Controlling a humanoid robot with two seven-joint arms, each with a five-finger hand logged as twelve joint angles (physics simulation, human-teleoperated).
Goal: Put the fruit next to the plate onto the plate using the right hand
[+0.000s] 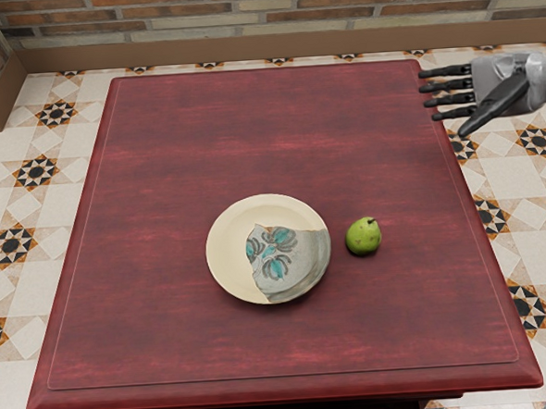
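Head view, task not yet begun by my judgement. My right robot hand hangs at the far right corner of the table, mostly over the tiled floor. Its fingers are stretched flat toward the left and the thumb is angled down, so it is fully open and grips nothing. My left arm is out of the picture. The fruit, a green pear, stands on the table just beside the right rim of the plate, close to it but apart, with a thin strip of red wood showing between them. The plate lies near the table's middle, cream at the rim with a grey-and-teal patterned patch across its lower right part, and nothing rests on it. The pear sits on the side nearest my working arm, so the robot hand can probably come down from the far right without crossing the plate. Bare table surrounds both things, and the right and near edges are well apart from the pear, so a small sideways nudge should not send it over. Its rounded body may roll if my fingers meet it unevenly. The transfer itself looks like a brief lift leftward over the low rim.
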